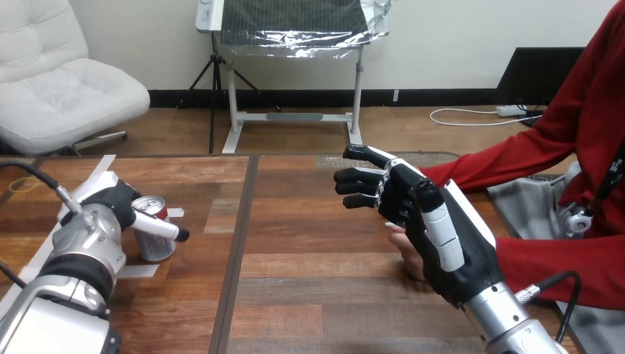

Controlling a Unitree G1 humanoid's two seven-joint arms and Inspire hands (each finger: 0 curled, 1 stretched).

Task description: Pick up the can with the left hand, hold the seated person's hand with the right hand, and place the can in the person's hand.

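The can [154,234] stands upright at the left of the frame, its long axis vertical and its opened top facing up. It rests on the wooden table [309,287], beside strips of white tape [137,271]. Its side is silver and red, and any print there is too small to read. The left hand [112,203] is open beside the can on the left, with 1 digit lying across its front. Right of centre, the right hand [431,225] is open, its fingers [360,180] spread and pointing left, gripping nothing. The person's hand [407,249] shows well below its palm, not touching.
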